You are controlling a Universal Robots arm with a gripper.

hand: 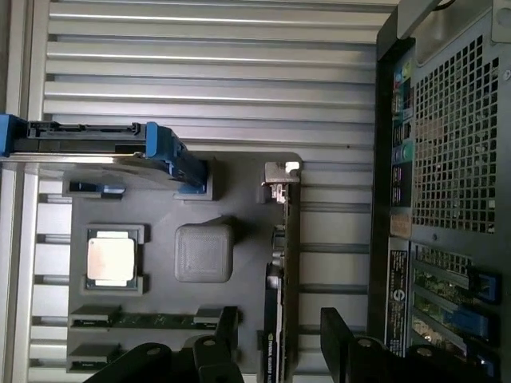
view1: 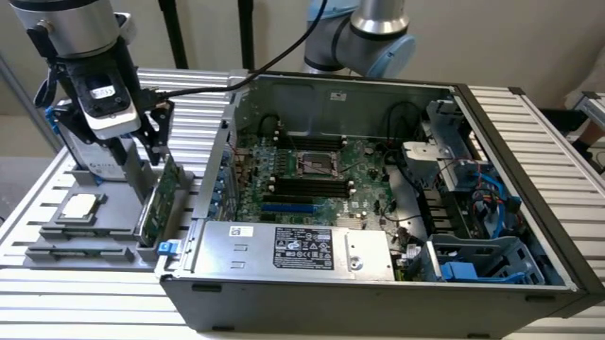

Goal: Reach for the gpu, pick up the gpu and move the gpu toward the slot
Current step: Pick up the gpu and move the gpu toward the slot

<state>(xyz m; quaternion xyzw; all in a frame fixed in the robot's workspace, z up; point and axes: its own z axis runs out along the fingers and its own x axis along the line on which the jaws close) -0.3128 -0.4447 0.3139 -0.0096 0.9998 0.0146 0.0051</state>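
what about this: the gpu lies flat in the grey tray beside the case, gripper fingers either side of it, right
Not flat: the gpu stands on edge in the grey tray beside the case, gripper fingers either side of it, as the exterior view shows.

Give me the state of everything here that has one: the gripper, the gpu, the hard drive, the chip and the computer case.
gripper: open, fingers either side of the gpu, not clamped.
gpu: standing on edge in the grey tray, not lifted.
hard drive: standing on edge in the tray.
chip: lying flat in its tray pocket.
computer case: on its side, panel off, inside exposed.
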